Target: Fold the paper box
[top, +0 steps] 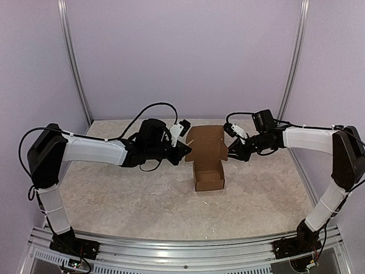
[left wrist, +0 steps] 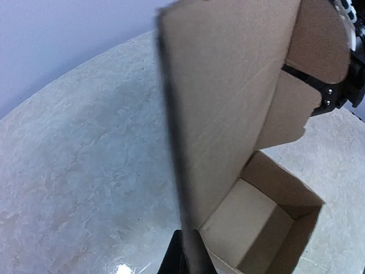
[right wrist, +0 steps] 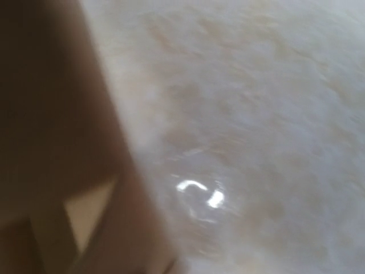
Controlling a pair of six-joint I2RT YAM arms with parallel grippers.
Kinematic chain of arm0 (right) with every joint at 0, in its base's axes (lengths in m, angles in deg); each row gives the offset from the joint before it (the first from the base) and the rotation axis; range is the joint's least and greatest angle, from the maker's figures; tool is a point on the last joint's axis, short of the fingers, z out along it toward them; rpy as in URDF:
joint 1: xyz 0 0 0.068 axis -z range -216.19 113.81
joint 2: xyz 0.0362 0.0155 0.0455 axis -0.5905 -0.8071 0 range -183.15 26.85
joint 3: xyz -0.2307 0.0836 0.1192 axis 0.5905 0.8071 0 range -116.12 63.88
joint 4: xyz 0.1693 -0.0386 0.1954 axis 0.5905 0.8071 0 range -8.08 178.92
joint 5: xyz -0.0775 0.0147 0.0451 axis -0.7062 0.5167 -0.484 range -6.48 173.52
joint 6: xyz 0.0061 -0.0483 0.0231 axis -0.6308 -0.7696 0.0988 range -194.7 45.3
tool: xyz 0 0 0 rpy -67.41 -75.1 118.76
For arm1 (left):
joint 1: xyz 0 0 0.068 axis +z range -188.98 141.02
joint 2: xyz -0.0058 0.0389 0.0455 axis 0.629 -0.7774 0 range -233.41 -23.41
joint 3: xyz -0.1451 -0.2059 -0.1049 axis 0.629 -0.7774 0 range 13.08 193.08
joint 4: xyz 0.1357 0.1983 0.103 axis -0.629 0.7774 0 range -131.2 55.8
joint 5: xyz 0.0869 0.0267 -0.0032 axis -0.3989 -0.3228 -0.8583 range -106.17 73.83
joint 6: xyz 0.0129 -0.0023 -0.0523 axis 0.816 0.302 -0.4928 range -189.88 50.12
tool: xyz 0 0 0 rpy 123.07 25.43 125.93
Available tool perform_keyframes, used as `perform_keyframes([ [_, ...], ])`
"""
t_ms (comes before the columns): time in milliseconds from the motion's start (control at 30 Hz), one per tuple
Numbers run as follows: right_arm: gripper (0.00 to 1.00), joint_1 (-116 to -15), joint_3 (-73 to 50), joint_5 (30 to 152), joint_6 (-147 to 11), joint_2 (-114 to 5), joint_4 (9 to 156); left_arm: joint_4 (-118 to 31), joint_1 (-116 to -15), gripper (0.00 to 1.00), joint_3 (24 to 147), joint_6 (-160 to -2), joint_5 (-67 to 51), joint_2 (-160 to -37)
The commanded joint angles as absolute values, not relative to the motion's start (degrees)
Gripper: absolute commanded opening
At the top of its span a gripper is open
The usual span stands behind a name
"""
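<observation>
The brown paper box (top: 209, 178) stands mid-table as an open tray with its lid flap (top: 205, 142) raised behind it. My left gripper (top: 186, 152) is at the lid's left edge. In the left wrist view the lid (left wrist: 228, 85) runs edge-on into the left gripper (left wrist: 185, 260), which is shut on it, and the tray's inside (left wrist: 256, 228) shows to the right. My right gripper (top: 231, 150) is at the lid's right side flap; its fingers are hidden. The right wrist view is blurred, with brown cardboard (right wrist: 51, 114) filling its left.
The box rests on a pale marbled table (top: 114, 188). Lilac walls and two metal posts (top: 74, 63) close in the back and sides. An aluminium rail (top: 182, 251) carrying both arm bases runs along the near edge.
</observation>
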State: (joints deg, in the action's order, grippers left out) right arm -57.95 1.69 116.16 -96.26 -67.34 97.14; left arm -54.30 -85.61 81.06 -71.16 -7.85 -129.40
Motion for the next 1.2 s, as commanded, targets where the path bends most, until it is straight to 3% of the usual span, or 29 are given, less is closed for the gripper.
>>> perform_keyframes([
  [0,0.20,-59.9,2.9,120.2,-96.3,-65.4,98.0,-53.0,-85.8,0.00,83.9,-72.8,-7.6,-132.6],
  [300,0.27,-60.3,3.0,122.9,-94.1,-67.6,97.4,-53.6,-87.4,0.00,87.0,-74.7,-6.5,-134.9],
  [667,0.34,-60.1,3.5,115.2,-89.4,-67.3,97.1,-55.4,-90.8,0.02,86.8,-87.7,-13.1,-136.9],
  [1000,0.46,-53.7,3.6,120.8,-115.1,-62.8,113.4,-52.1,-92.1,0.00,88.5,-74.3,-17.5,-137.2],
  [1167,0.49,-53.8,4.0,126.4,-119.0,-61.7,115.9,-48.9,-89.5,0.00,88.3,-65.4,-10.0,-134.6],
])
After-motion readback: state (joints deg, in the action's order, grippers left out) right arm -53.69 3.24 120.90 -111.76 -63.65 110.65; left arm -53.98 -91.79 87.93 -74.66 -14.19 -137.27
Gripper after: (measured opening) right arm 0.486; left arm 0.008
